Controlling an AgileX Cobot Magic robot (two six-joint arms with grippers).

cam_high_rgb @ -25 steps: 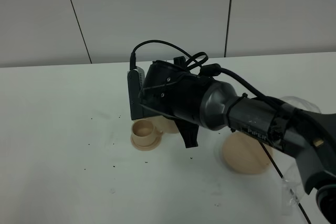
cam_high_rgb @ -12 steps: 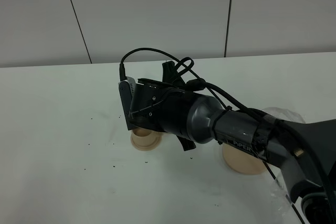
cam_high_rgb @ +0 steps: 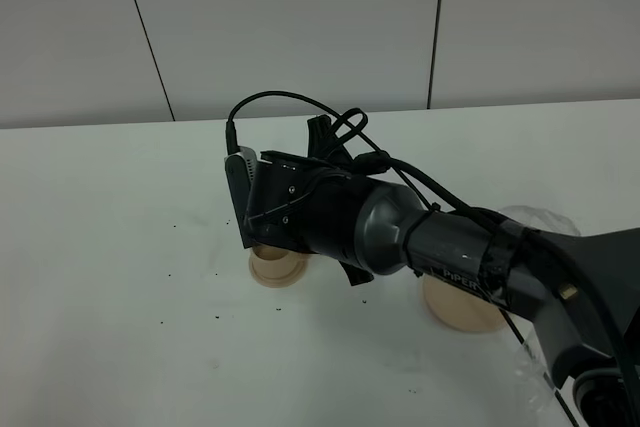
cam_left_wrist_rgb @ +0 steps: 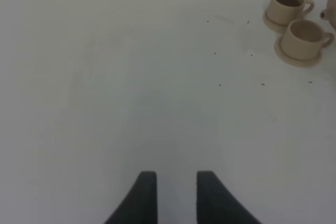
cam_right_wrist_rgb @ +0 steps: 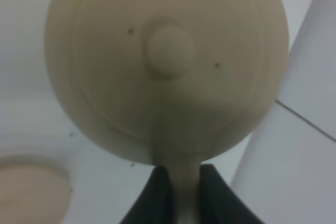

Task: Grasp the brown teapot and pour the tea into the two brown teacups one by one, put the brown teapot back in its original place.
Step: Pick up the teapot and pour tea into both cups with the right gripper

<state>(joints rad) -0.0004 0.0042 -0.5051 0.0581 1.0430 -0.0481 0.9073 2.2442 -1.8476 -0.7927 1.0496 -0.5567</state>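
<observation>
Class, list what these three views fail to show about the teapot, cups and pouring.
- Right wrist: the brown teapot fills the blurred view; its spout and any tea stream are out of frame.
- Left wrist: the teapot is cut off by the edge; how full the two teacups are is too small to judge.
- Exterior high: the right arm hides the teapot and most of the teacups.

This looks like a robotics lab or test bench rather than a home or kitchen. The white table [cam_high_rgb: 100, 247] is plain and flecked with small dark specks, and behind it stands a blank pale wall [cam_high_rgb: 300, 27] of flat panels split by thin dark seams. A black robot arm [cam_high_rgb: 450, 247] trailing a loose looping cable [cam_high_rgb: 290, 99] fills the middle. The only domestic things are a brown teapot [cam_right_wrist_rgb: 168, 66] and two teacups [cam_left_wrist_rgb: 303, 38] on saucers, matching tan pieces that read as props.
</observation>
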